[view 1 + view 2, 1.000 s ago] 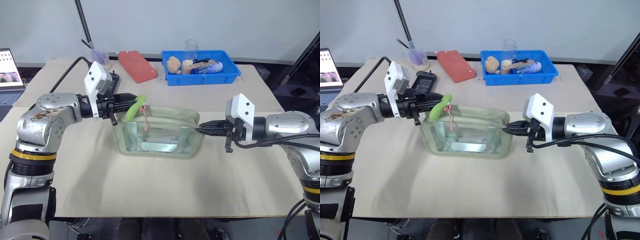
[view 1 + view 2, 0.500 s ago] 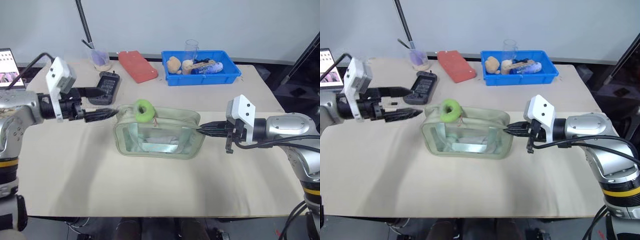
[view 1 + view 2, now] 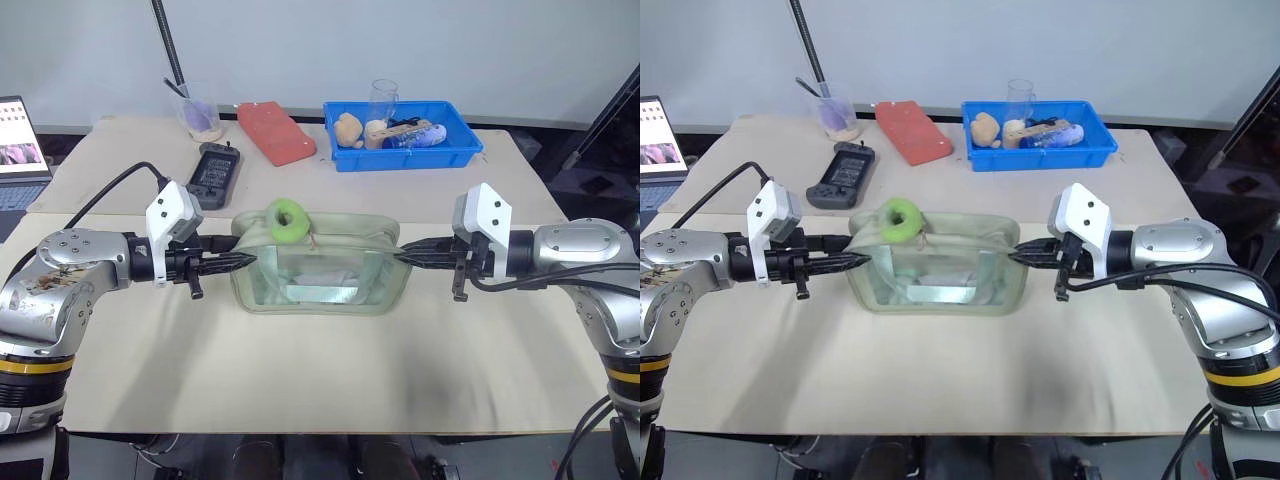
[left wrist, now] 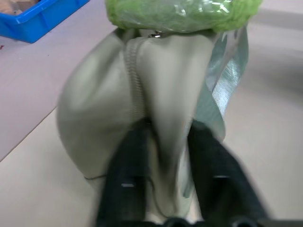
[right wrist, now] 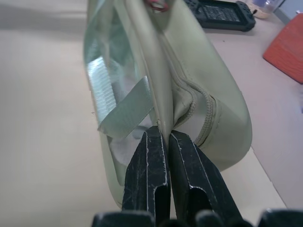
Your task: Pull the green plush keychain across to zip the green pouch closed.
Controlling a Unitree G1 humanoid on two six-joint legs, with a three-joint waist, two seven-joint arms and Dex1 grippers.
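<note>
Left gripper (image 3: 243, 262) still open around one end of the green pouch (image 3: 320, 277); right gripper (image 3: 404, 258) pinched tight on its other end; green plush keychain (image 3: 286, 219) curled on top of pouch, nearer left gripper; blue bin (image 3: 402, 135) far behind.

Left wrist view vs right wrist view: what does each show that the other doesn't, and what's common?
Left wrist only: the green plush keychain lying on top of the pouch, a corner of the blue bin, and the left claw with pouch fabric bunched between its fingers.

Right wrist only: the black handheld device, the red pad, and the right claw shut on the pouch's end trim.

Both: the green pouch, its zipper line, clear side panel, and the beige table cover.
</note>
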